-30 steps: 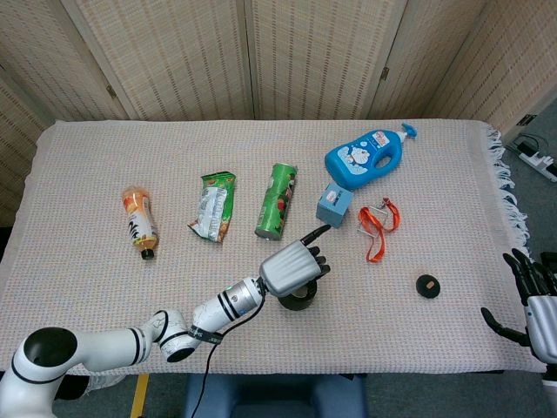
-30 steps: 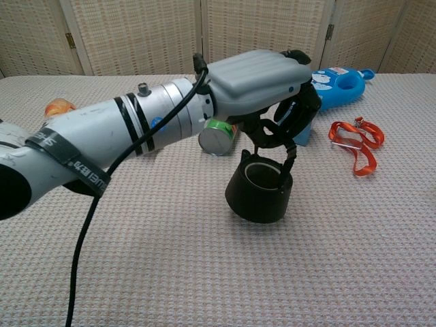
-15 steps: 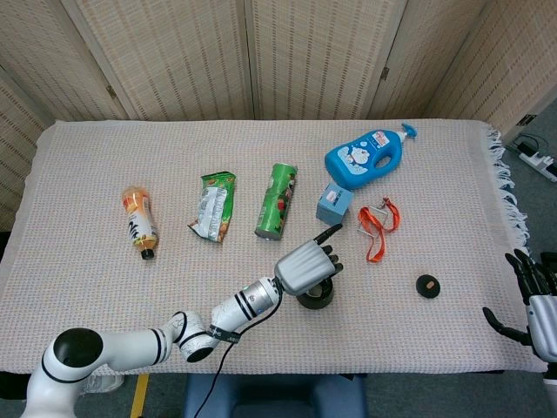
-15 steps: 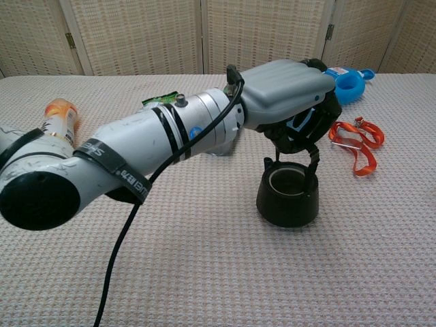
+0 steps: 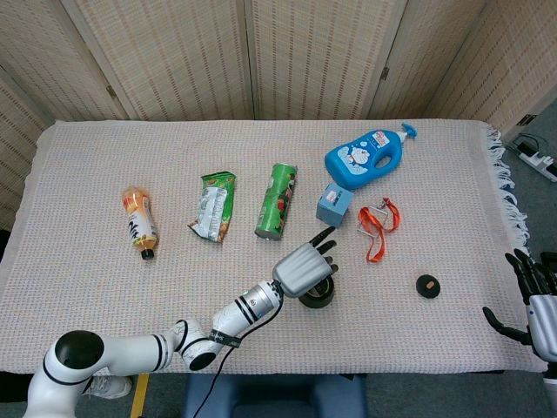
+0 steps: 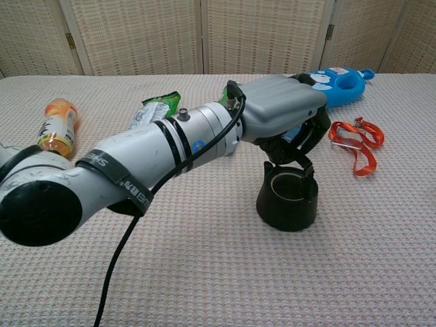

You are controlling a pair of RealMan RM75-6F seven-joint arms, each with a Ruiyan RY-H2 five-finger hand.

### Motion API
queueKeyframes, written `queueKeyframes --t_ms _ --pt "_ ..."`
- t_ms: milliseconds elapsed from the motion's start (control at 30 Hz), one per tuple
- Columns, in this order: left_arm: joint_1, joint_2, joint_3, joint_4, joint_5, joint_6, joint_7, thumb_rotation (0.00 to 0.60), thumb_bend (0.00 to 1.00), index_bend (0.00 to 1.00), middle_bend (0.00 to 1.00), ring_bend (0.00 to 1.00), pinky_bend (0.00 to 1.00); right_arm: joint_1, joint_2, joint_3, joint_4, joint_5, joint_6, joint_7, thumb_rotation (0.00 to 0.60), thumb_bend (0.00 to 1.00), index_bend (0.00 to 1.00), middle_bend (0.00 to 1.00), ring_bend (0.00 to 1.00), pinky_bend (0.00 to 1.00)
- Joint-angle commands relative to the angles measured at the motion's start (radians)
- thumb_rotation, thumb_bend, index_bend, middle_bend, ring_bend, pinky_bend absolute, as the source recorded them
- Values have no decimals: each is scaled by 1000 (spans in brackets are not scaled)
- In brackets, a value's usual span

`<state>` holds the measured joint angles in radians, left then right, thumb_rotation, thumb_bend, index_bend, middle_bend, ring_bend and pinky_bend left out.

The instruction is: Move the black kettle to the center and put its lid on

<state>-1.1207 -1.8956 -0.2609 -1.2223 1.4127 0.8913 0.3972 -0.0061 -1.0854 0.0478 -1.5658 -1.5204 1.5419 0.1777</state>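
A: Where's the black kettle (image 5: 318,293) rn?

B: Upright on the surface (image 5: 87,174), near the front edge, roughly mid-width. Mouth uncovered, pale ring inside visible in chest view (image 6: 287,199).

A: Left hand?

B: Left hand (image 5: 302,268) sits right over the kettle, arm reaching in from front-left. Chest view: fingers (image 6: 308,139) curl down around the thin black handle above the rim, so it's gripping the handle w/ fingers closed on it. One finger sticks out straight twd the blue box (image 5: 334,205) in head view.

A: Lid?

B: Small black lid (image 5: 426,285) lies flat on the surface, well to the right of the kettle, apart from everything.

A: Right hand?

B: Right hand (image 5: 533,300) at the far right edge of head view, off the surface's edge, fingers spread, holding nothing. Not seen in chest view.

A: Other stuff?

B: Blue detergent bottle (image 5: 369,158) lying at back right, blue box just in front of it, orange strap (image 5: 379,228) beside the box. Green chip can (image 5: 277,201) lying down, green snack bag (image 5: 214,205) left of it, orange drink bottle (image 5: 139,222) further left. Folding screen (image 5: 261,52) behind.
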Motion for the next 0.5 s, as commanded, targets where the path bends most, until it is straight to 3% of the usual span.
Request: queueKeyframes --t_ms 33,233,500 --pt "21 26 -1 -62 -69 -24 75 600 387 11 25 29 0 0 0 0 0 -3 2 0 600 307 0 68 216 96" --pt "55 39 -1 -168 -183 16 232 600 212 0 0 0 0 -3 1 -1 -4 -4 6 -6 600 307 0 68 215 96" --pt "60 47 5 -203 -238 36 291 600 106 0 0 0 0 -6 1 -1 -7 -9 15 -6 600 307 0 68 215 96"
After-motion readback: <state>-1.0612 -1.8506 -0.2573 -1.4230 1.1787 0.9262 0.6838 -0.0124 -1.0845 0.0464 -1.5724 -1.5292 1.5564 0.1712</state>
